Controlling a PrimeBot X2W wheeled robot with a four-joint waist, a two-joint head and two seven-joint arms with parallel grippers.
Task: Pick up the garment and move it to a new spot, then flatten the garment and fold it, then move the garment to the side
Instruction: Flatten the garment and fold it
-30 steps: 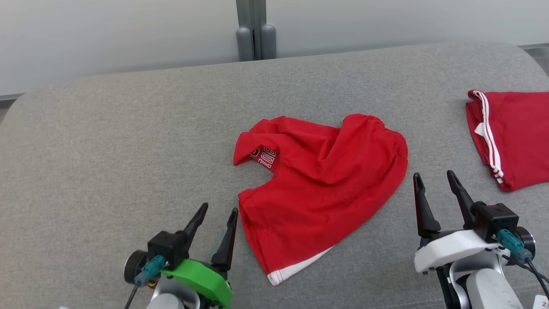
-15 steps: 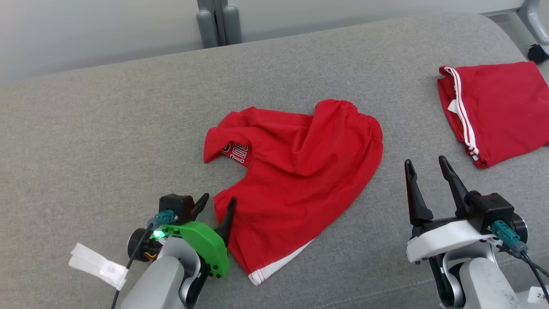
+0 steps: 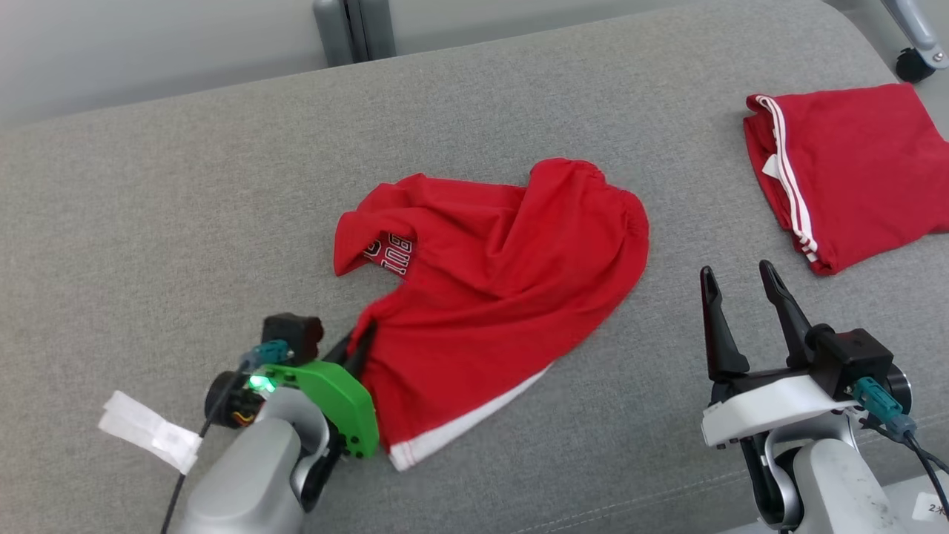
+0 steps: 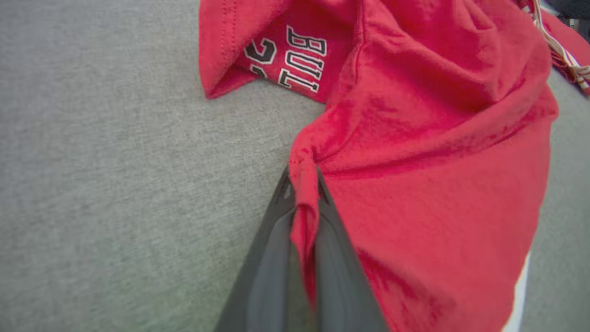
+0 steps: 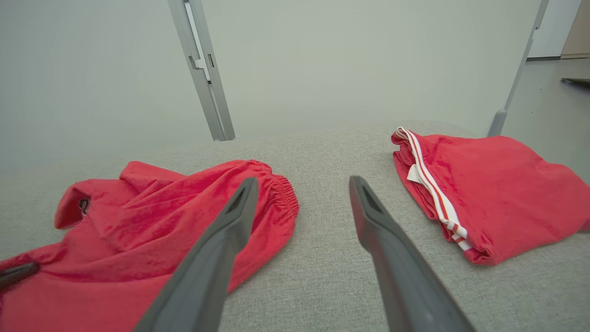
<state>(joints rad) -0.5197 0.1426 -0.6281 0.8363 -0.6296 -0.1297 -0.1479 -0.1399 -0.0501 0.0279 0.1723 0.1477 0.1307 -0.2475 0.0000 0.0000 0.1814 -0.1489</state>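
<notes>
The garment [image 3: 504,274] is a crumpled pair of red shorts with a white hem and black lettering, lying mid-surface on the grey cushion. My left gripper [image 3: 362,335] is shut on its near-left edge. In the left wrist view a pinch of the garment [image 4: 415,152] is bunched between the left gripper's [image 4: 303,177] closed fingers. My right gripper [image 3: 738,278] stands open just right of the garment, holding nothing. The right wrist view shows the right gripper [image 5: 302,184] with its fingers spread and the garment [image 5: 152,216] at the lower left.
A second red garment [image 3: 845,170] with white side stripes lies folded at the far right, also seen as the folded garment [image 5: 488,193] in the right wrist view. A white tag [image 3: 148,437] hangs off my left arm. Behind the cushion [image 3: 185,200] stand a grey post [image 3: 352,30] and a pale wall.
The left gripper moved forward onto the garment's near-left edge and shut on it. The head camera has shifted, so the whole scene sits differently. The right gripper stayed open.
</notes>
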